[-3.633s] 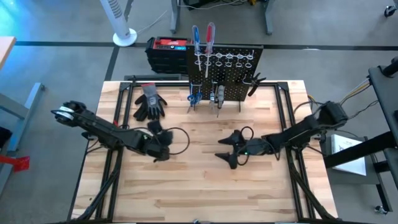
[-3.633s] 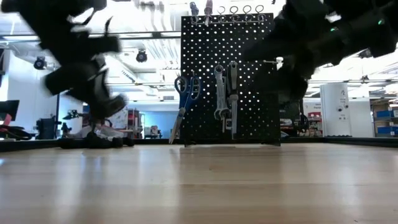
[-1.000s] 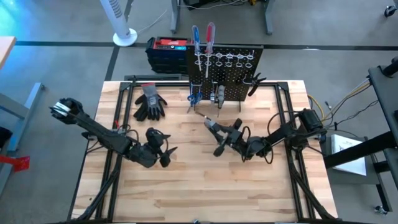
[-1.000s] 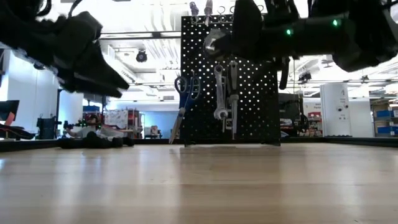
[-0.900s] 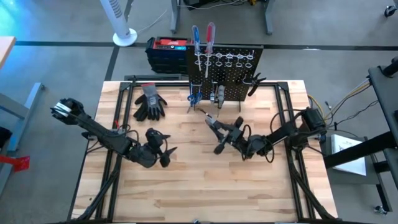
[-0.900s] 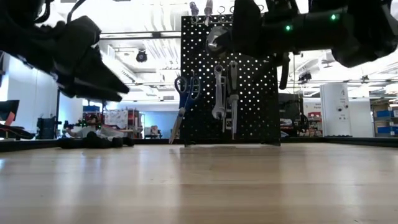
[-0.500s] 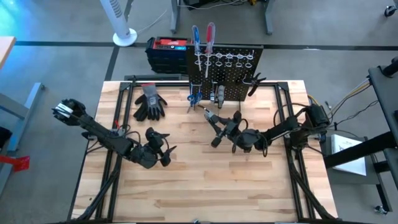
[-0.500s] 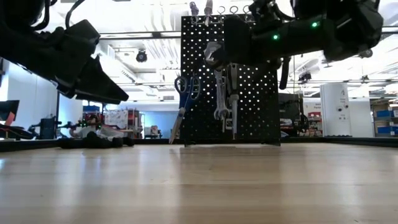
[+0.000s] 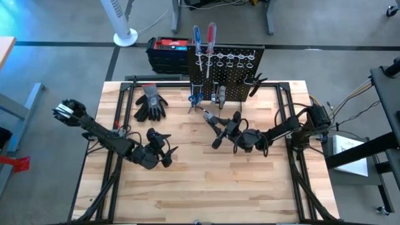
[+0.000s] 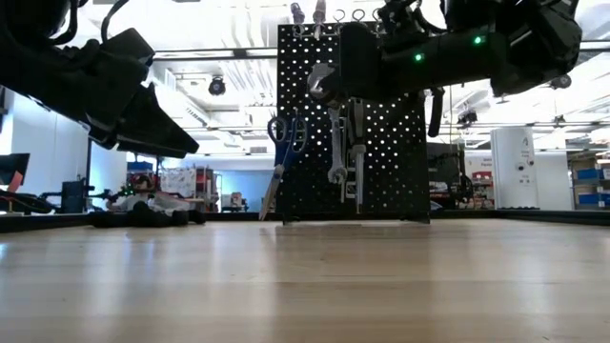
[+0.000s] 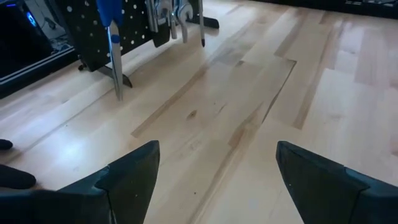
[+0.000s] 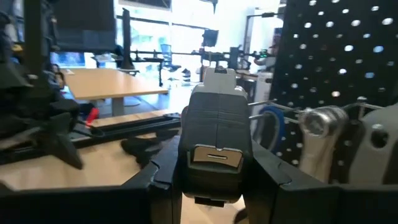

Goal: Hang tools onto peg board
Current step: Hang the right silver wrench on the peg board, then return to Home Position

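Tools [image 9: 209, 94] hang on the upright black peg board [image 9: 240, 72].

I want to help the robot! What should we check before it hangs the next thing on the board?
1. Right tool has a firm hold of the grey and black tool: ok, it is shut on it and lifted off the table.
2. Held tool is close to the peg board: ok, it is just in front of it and not hung yet.
3. An empty hook is free: ok, several ring hooks in the top row hold nothing.
4. Held tool is lined up with a hook or peg: cannot tell.
5. Left tool is out of the way: ok, it is open, empty and off to the left.
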